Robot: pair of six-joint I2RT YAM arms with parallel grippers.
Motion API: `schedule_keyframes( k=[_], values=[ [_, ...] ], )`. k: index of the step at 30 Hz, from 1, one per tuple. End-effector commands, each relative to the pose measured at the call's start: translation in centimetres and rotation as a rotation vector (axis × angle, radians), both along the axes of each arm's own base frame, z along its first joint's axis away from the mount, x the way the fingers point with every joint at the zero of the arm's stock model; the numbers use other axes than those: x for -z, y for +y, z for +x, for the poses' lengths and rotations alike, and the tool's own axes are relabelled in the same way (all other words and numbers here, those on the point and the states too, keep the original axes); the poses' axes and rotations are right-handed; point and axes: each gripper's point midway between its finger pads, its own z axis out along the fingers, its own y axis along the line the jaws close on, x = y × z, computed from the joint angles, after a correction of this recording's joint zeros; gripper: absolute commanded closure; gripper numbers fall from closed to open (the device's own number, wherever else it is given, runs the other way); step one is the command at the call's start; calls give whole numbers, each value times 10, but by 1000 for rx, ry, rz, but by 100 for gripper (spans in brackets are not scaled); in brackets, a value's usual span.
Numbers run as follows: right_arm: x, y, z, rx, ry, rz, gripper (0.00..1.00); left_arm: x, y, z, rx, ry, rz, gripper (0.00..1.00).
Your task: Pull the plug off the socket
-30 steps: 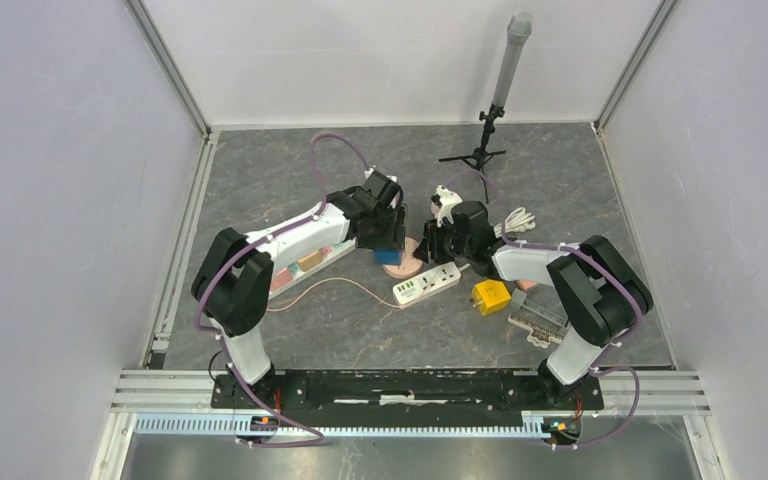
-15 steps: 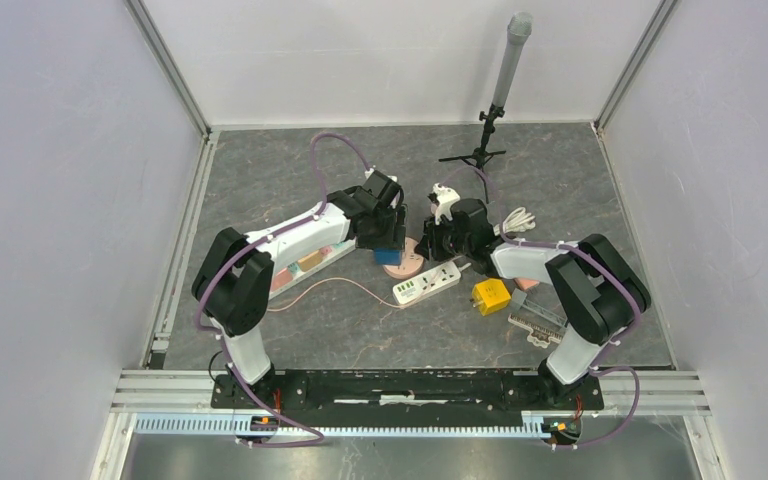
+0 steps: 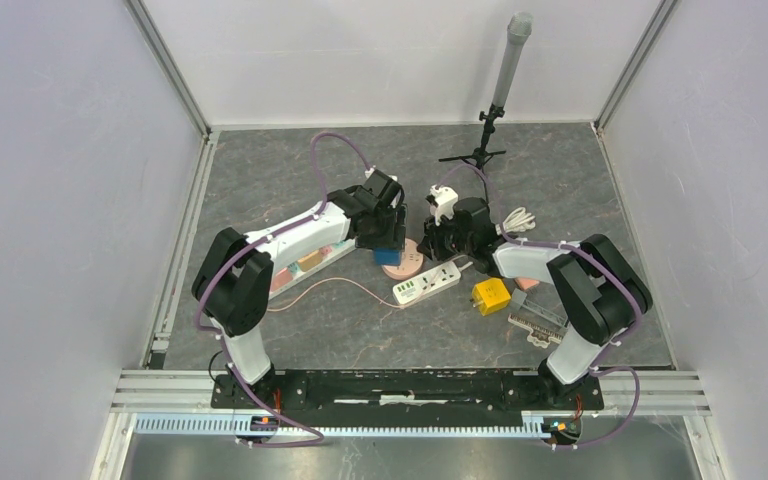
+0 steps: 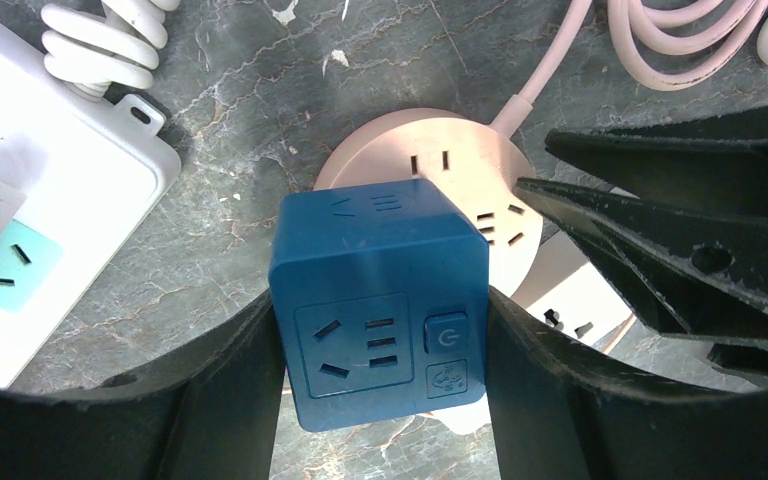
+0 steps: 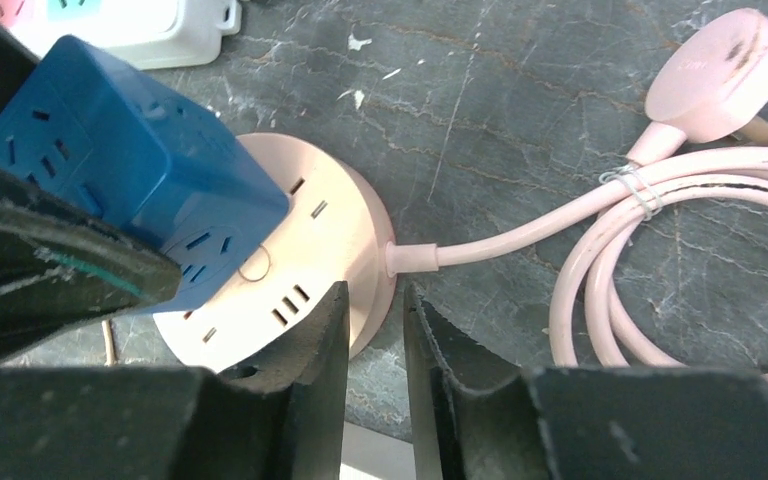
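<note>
A blue cube plug (image 4: 380,300) with sockets on its faces sits over the round pink socket disc (image 4: 460,160). My left gripper (image 4: 380,340) is shut on the cube, one finger on each side. Whether its prongs are still in the disc is hidden. In the right wrist view the cube (image 5: 130,150) leans over the disc (image 5: 310,250). My right gripper (image 5: 375,310) is nearly closed and holds nothing, its left finger over the disc's rim beside the pink cable outlet. From above, both grippers (image 3: 385,235) (image 3: 438,245) meet at the disc (image 3: 403,263).
A white power strip (image 3: 426,283) lies just in front of the disc. A yellow adapter (image 3: 490,296) and a grey block (image 3: 535,318) lie to the right. The coiled pink cable ends in a pink plug (image 5: 730,75). A small tripod (image 3: 485,140) stands at the back.
My right wrist has shifted slightly toward the back. The left arm and the blue cube have not visibly moved.
</note>
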Motion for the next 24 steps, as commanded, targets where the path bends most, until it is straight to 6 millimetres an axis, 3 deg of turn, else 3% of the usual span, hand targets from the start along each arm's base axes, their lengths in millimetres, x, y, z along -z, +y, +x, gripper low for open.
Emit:
schedule_keyframes(
  k=[1,7,11,18,24],
  values=[
    [57,-28,-64,-101,223,-141,69,-21,-16,13,1,-65,-58,59],
    [52,-23,-66,-128,223,-113,69,-14,-10,12,-12,-84,-50,59],
    [63,-35,-59,-86,222,-193,75,-17,-9,11,-11,-92,-55,60],
    [86,-56,-64,-42,230,-313,83,-56,-21,14,5,-140,-143,61],
    [93,-65,-70,-22,238,-343,84,-67,-24,17,18,-154,-161,63]
  ],
)
